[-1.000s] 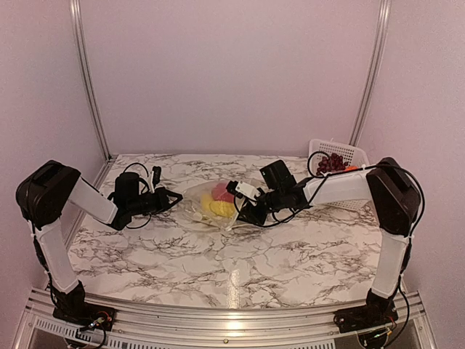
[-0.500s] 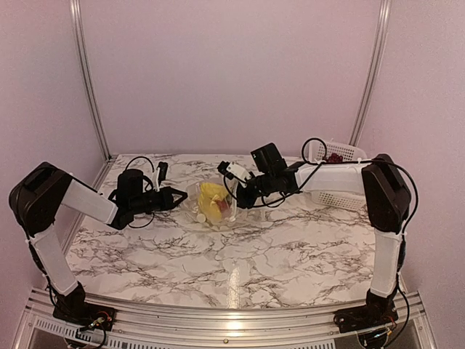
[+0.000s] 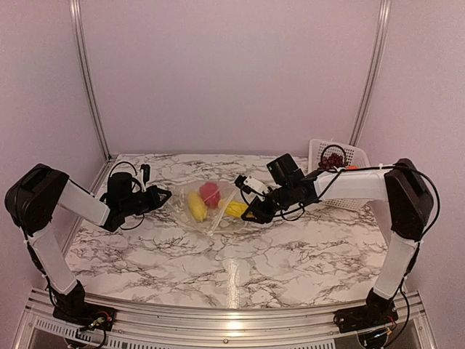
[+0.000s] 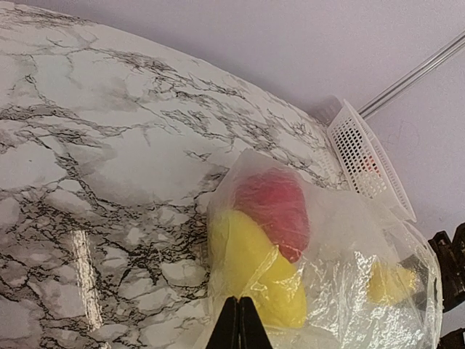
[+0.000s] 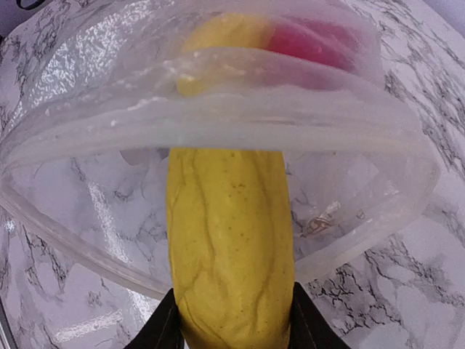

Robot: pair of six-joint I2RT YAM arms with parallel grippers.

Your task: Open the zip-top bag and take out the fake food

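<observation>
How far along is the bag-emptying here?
Done: the clear zip-top plastic bag gapes open, and dark purple toy grapes sit in the white lattice basket. In hand: the left hand pinches the bag's edge while the right hand grips a long yellow toy piece at the mouth. Left: a red piece and another yellow piece lie inside.
</observation>
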